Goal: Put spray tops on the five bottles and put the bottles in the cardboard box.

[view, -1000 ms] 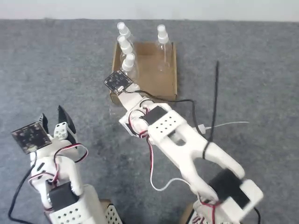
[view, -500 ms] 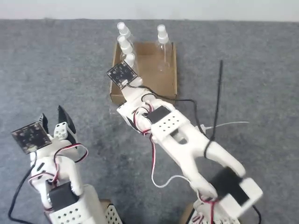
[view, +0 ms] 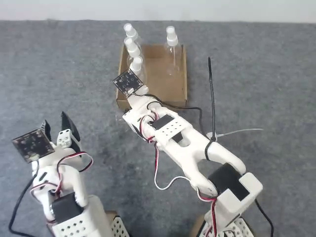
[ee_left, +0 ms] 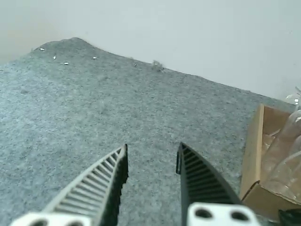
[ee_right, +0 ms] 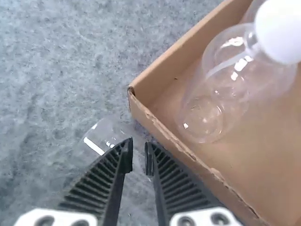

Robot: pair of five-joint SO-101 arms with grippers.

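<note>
The cardboard box (view: 176, 88) lies at the back middle of the carpet. In it stand several clear bottles with white spray tops: three along one side (view: 132, 45) and one at a far corner (view: 171, 35). A clear bottle without a top (ee_right: 101, 139) sits on the carpet just outside the box's near corner (ee_right: 136, 101). My right gripper (ee_right: 138, 149) hovers over that corner with its fingers almost together and nothing between them. A capped bottle (ee_right: 225, 80) stands just inside the box wall. My left gripper (ee_left: 153, 151) is open and empty, well away from the box (ee_left: 251, 150).
The left arm (view: 54, 148) stays at the front left. The right arm (view: 187, 143) stretches diagonally from the front right to the box. A black cable (view: 212, 98) and a white tie (view: 237, 132) lie to its right. Grey carpet surrounds the box.
The right arm's wrist moved forward to the box's near corner and its elbow swung left. The black cable shifted left with it. The left arm kept still.
</note>
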